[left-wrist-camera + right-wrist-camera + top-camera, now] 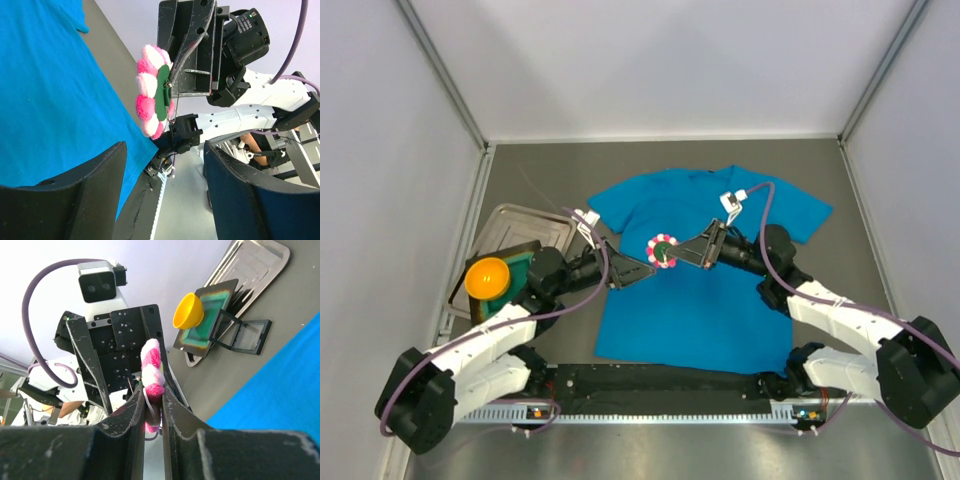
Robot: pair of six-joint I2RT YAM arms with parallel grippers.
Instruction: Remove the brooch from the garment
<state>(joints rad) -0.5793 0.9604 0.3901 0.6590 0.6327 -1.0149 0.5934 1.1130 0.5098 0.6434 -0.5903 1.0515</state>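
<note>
The garment (pixel 705 290), a bright blue T-shirt, lies flat in the middle of the table. Over its chest hangs the brooch (pixel 663 250), a flower with pink and white petals. My right gripper (pixel 677 253) is shut on it from the right. The right wrist view shows the brooch (pixel 152 365) pinched edge-on between the two fingers of my right gripper (pixel 154 397). In the left wrist view the brooch (pixel 152 90) shows its green backing and a thin pin, and seems apart from the blue cloth (pixel 50 100). My left gripper (pixel 648 268) stands open just left of the brooch, holding nothing (pixel 165 150).
A metal tray (pixel 510 225) sits at the left of the table, with an orange cup (pixel 488 277) on a green pad in a black frame (pixel 525 265). Grey walls close in on both sides. The arm bases and a black rail (pixel 660 380) run along the near edge.
</note>
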